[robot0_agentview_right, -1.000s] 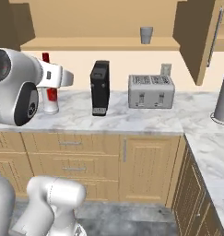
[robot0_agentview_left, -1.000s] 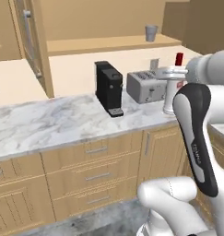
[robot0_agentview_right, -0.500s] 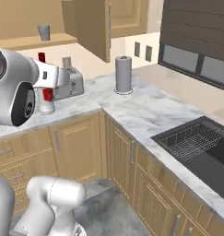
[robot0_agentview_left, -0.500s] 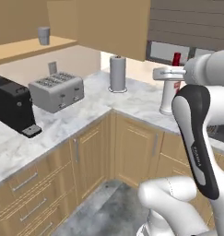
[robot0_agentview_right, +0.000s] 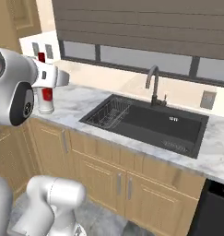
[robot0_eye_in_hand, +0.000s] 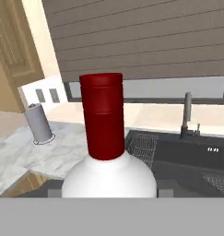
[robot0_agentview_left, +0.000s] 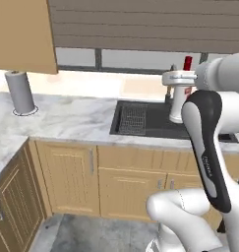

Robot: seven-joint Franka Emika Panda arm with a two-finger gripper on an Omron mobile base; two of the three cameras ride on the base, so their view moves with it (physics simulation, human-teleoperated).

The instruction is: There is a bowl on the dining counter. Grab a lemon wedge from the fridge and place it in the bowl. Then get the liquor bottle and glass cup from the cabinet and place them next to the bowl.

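The liquor bottle [robot0_eye_in_hand: 109,156] stands upright in the gripper [robot0_agentview_left: 179,78], lifted clear of the worktop [robot0_agentview_left: 72,118] so it can travel with the base. In the hand view its red cap and white shoulders sit dead centre, right under the camera, which fits a hold around the body below the neck; the 2 fingertips themselves show on either side of the bottle. From the left base view the white body with its red label hangs in front of the sink [robot0_agentview_left: 150,120], and the pincer reads as clamped on it rather than standing free. Keeping the bottle vertical makes sense, since a thin-necked bottle tips easily if carried on a slant.

The sink is set into the worktop under the window, with the faucet [robot0_agentview_right: 152,85] at its back edge. A grey paper towel roll [robot0_agentview_left: 20,92] stands near the worktop's corner at the left. In the right base view the bottle [robot0_agentview_right: 45,94] shows beside the arm's big white joint.

I judge this to be the carrying step: bottle in hand, and neither bowl nor dining counter in sight, so the placing step looks undone.
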